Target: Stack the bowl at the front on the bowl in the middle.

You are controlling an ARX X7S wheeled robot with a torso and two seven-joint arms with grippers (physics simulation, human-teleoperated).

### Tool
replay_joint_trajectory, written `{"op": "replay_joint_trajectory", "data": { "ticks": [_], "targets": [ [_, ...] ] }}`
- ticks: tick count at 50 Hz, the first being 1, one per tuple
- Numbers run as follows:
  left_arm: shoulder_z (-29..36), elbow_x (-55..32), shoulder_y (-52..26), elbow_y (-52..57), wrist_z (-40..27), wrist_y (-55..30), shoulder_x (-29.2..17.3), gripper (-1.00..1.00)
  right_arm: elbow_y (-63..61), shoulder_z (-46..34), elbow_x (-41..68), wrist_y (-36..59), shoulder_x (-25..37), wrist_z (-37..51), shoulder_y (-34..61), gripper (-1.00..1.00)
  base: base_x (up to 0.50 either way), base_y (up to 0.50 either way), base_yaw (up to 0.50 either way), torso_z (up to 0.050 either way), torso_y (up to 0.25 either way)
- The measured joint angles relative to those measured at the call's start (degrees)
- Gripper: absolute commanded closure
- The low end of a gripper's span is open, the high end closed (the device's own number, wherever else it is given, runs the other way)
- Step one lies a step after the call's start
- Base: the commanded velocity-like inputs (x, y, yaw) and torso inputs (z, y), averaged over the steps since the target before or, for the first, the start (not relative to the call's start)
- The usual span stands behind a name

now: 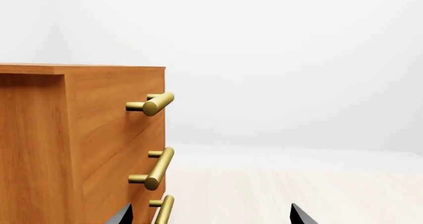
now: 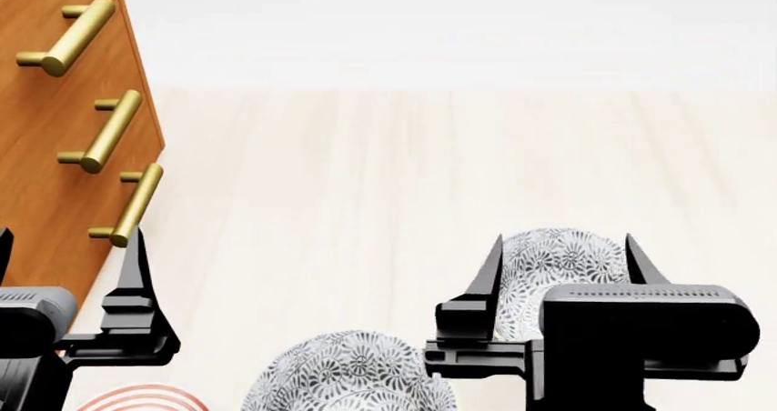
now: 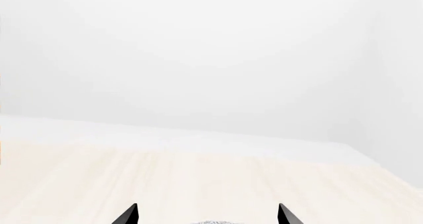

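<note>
Two grey-black floral bowls show in the head view. One bowl (image 2: 561, 264) lies farther out, between the spread fingers of my right gripper (image 2: 562, 261), which is open and hovers over it. The other bowl (image 2: 349, 376) sits nearer me, at the lower edge and left of that gripper. Which of them is the bowl at the front and which the bowl in the middle I cannot tell. In the right wrist view only a sliver of bowl (image 3: 210, 222) peeks between the open gripper (image 3: 207, 215). My left gripper (image 2: 67, 265) is open and empty beside the cabinet; the left wrist view also shows the gripper (image 1: 211, 215) spread wide.
A wooden cabinet (image 2: 49, 156) with brass bar handles (image 2: 112, 131) stands at the left, close to my left gripper; it also shows as the cabinet (image 1: 79, 144) in the left wrist view. A red-ringed plate (image 2: 140, 397) lies at the lower left on the pale wooden table (image 2: 364, 175).
</note>
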Motion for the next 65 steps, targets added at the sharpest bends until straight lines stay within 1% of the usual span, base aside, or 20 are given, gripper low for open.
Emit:
{"op": "replay_joint_trajectory", "data": {
  "ticks": [4,9,12,16,21,27,30,36,42,48,65],
  "targets": [
    [0.04,-0.21,-0.04,0.06,-0.20,-0.17,-0.15,-1.00,-1.83,3.44,2.36,5.93,0.15,-0.81,3.37,-1.00,0.00,0.00,0.00,0.000,0.000],
    [0.06,-0.45,-0.23,-0.14,-0.45,-0.34,-0.30,-1.00,-1.70,11.25,8.00,19.12,0.82,-1.91,11.54,-1.00,0.00,0.00,0.00,0.000,0.000],
    [0.05,-0.64,-0.39,-0.20,-0.60,-0.53,-0.39,-1.00,1.09,15.55,15.35,25.03,3.05,1.64,16.18,-1.00,0.00,0.00,0.00,0.000,0.000],
    [0.02,-0.85,-0.57,-0.40,-0.79,-0.66,-0.50,-1.00,7.35,19.88,24.47,30.45,6.40,6.14,21.47,-1.00,0.00,0.00,0.00,0.000,0.000],
    [0.00,-1.04,-0.79,-0.88,-1.02,-0.65,-0.61,-1.00,15.42,24.82,33.77,34.86,9.70,10.99,26.45,-1.00,0.00,0.00,0.00,0.000,0.000],
    [0.18,-1.19,-0.97,-1.25,-1.29,-0.63,-0.74,-1.00,25.22,28.01,44.39,37.95,13.22,17.89,30.65,-1.00,0.00,0.00,0.00,0.000,0.000],
    [0.36,-1.20,-1.04,-1.44,-1.40,-0.53,-0.81,-1.00,30.23,28.41,48.15,38.51,14.58,20.76,32.63,-1.00,0.00,0.00,0.00,0.000,0.000],
    [0.56,-1.28,-1.25,-2.18,-1.51,-0.08,-0.95,-1.00,39.72,26.88,51.42,36.19,17.15,21.51,35.80,-1.00,0.00,0.00,0.00,0.000,0.000],
    [1.00,-1.02,-1.56,-3.43,-1.40,1.14,-1.19,-1.00,51.06,21.97,50.54,31.89,18.52,16.55,36.99,-1.00,0.00,0.00,0.00,0.000,0.000],
    [1.24,-0.95,-1.64,-4.25,-1.41,1.96,-1.42,-1.00,58.81,18.07,49.39,28.56,19.08,12.48,37.76,-1.00,0.00,0.00,0.00,0.000,0.000],
    [1.53,-1.26,-1.66,-5.40,-1.68,3.03,-2.03,-1.00,70.50,12.01,46.42,22.58,19.26,6.06,38.51,-1.00,0.00,0.00,0.00,0.000,0.000]
  ]
}}
